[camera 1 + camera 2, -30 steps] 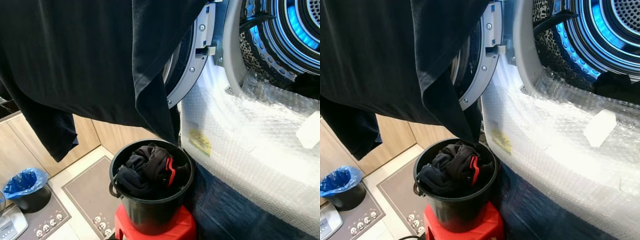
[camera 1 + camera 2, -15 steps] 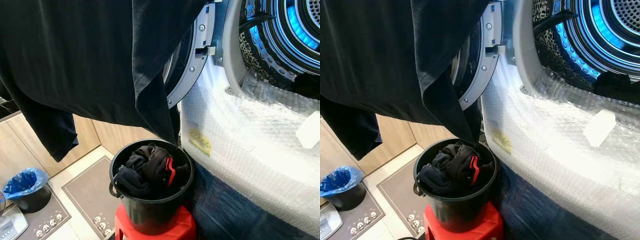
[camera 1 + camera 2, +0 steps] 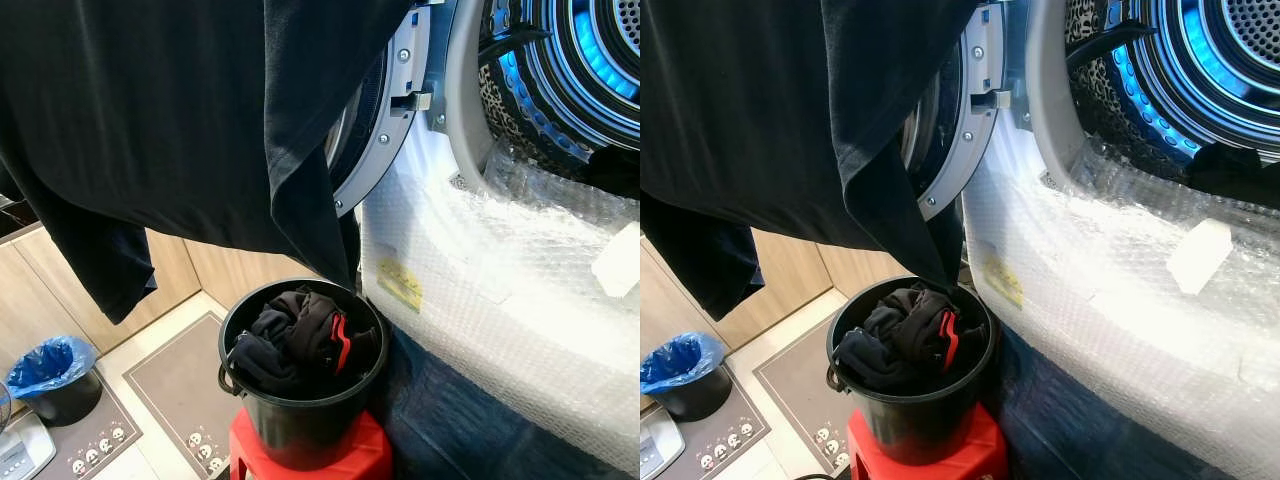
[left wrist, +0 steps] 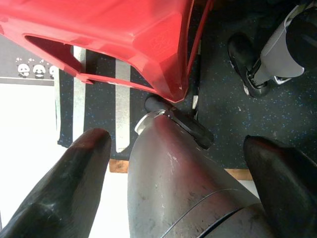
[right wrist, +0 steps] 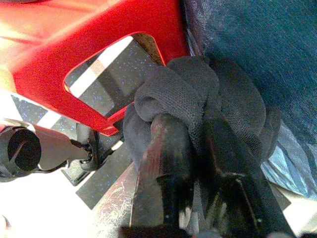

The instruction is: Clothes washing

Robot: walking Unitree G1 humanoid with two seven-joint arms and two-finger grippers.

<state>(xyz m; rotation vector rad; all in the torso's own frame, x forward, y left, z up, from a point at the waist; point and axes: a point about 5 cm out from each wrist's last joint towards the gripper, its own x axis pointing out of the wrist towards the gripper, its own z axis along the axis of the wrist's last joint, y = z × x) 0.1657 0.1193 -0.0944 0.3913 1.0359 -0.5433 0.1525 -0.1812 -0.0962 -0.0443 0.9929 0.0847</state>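
A large black garment [image 3: 180, 120] hangs across the upper left of the head views — smooth, matte cloth in long folds, one pointed fold dropping to the rim of a round black bucket [image 3: 305, 400]. The bucket sits on a red plastic stool [image 3: 345, 462] and holds crumpled dark clothes [image 3: 300, 340] with a red trim showing. Just beside it stands the washing machine, its front wrapped in bubble wrap [image 3: 480, 290], grey-rimmed door [image 3: 385, 120] swung open, the perforated steel drum [image 3: 1200, 70] lit blue.

In the right wrist view, the right gripper [image 5: 198, 144] is clamped on a bunched dark knit cloth [image 5: 198, 94], near the stool. The left gripper [image 4: 181, 163] hangs low with fingers [image 4: 74, 178] spread wide, holding nothing.
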